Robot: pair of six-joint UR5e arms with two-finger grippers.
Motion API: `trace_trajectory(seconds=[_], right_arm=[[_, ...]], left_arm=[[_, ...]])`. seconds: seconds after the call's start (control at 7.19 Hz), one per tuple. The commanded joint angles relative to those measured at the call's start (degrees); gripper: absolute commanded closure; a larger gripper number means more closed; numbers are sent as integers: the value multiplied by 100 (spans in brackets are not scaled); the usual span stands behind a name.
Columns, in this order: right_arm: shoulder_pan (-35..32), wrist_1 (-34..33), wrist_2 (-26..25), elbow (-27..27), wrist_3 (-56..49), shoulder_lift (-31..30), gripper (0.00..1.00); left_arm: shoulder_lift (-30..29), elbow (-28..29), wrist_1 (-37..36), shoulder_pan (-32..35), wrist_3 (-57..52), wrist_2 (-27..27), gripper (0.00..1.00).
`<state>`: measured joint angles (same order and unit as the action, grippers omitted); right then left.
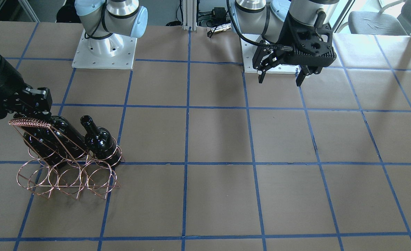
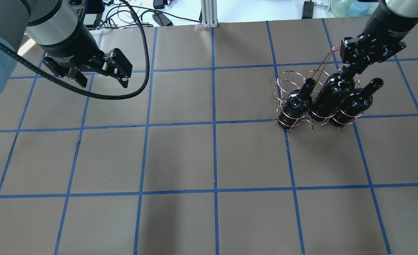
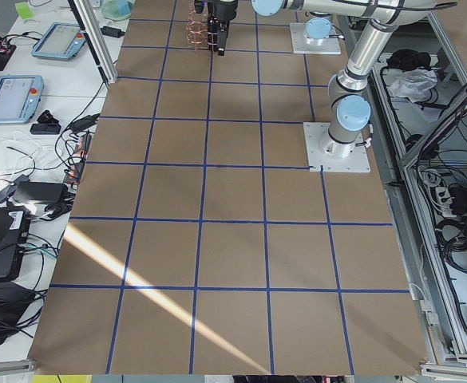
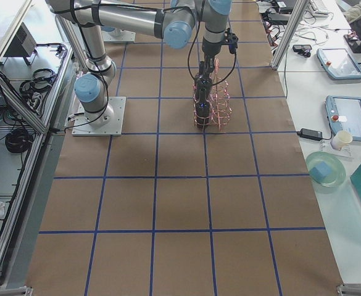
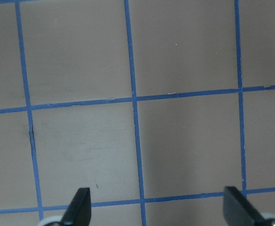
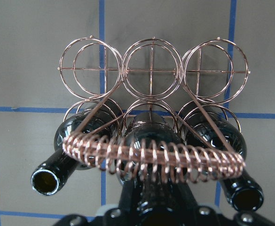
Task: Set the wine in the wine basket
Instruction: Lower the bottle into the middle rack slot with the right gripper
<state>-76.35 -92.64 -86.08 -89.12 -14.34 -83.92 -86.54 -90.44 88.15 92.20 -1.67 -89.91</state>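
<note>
The copper wire wine basket stands on the table on my right side. It also shows in the front view and the right wrist view. Three near-black wine bottles stand in its row nearer my base. My right gripper is shut on the neck of the middle bottle, whose body sits in the middle ring under the braided handle. Bottles fill the rings on either side. The far row of rings is empty. My left gripper is open and empty, far to the left, above bare table.
Brown paper with a blue tape grid covers the table. Both arm bases stand at the robot side. Benches with tablets and cables lie along the table's far side, across from the arm bases.
</note>
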Motion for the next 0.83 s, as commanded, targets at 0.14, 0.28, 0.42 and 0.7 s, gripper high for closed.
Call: trace_trajectory(seconds=[0.14, 0.28, 0.42, 0.7], right_arm=[[-38, -325, 3, -238, 309, 139, 96], [-38, -316, -6, -255, 352, 165, 96], [-38, -342, -6, -273, 344, 200, 94], [-38, -325, -41, -273, 388, 262, 89]], left_arm=[[15, 0, 0, 0, 0, 0, 0], [15, 0, 0, 0, 0, 0, 0], [15, 0, 0, 0, 0, 0, 0], [23, 0, 0, -9, 0, 0, 0]])
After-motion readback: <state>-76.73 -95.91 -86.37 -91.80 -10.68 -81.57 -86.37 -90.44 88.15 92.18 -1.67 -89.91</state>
